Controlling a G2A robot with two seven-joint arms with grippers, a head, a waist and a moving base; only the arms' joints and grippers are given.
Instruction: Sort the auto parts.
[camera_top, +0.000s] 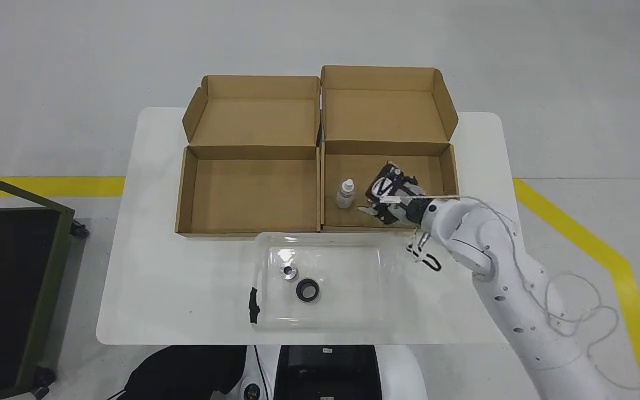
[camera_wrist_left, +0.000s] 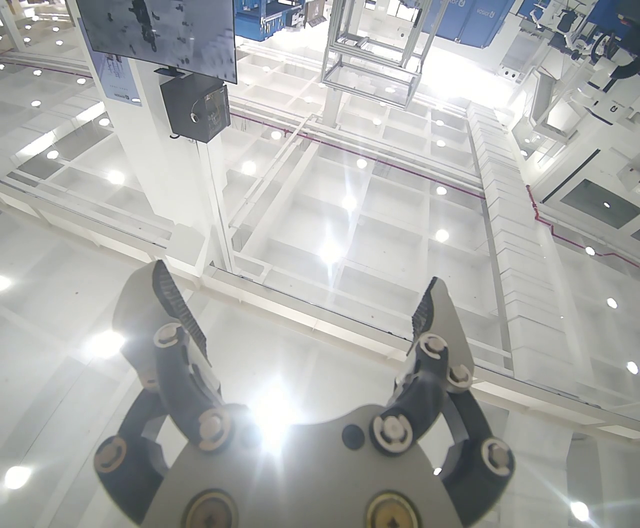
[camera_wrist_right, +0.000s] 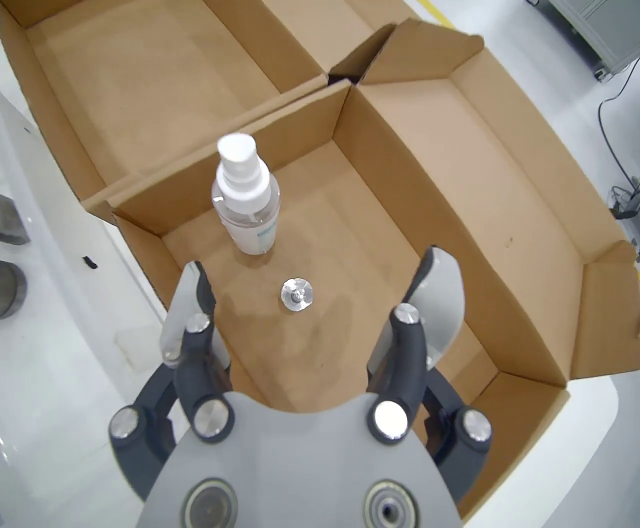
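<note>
My right gripper (camera_wrist_right: 320, 280) (camera_top: 385, 203) hangs open over the right cardboard box (camera_top: 440, 165), with nothing between its fingers. On the box floor just beyond the fingertips lies a small round metal part (camera_wrist_right: 296, 294). A clear spray bottle (camera_wrist_right: 246, 197) (camera_top: 345, 193) with a white cap stands upright near the box's left wall. In the clear plastic tray (camera_top: 365, 300) at the table's front lie a black ring-shaped part (camera_top: 308, 291) and a small metal part (camera_top: 289, 271). My left gripper (camera_wrist_left: 300, 300) is open and points up at the ceiling.
An empty left cardboard box (camera_top: 248, 190) stands beside the right one, both with lids folded back. A small black piece (camera_top: 253, 304) rests at the tray's left rim. The white table (camera_top: 150, 260) has bare room on the left.
</note>
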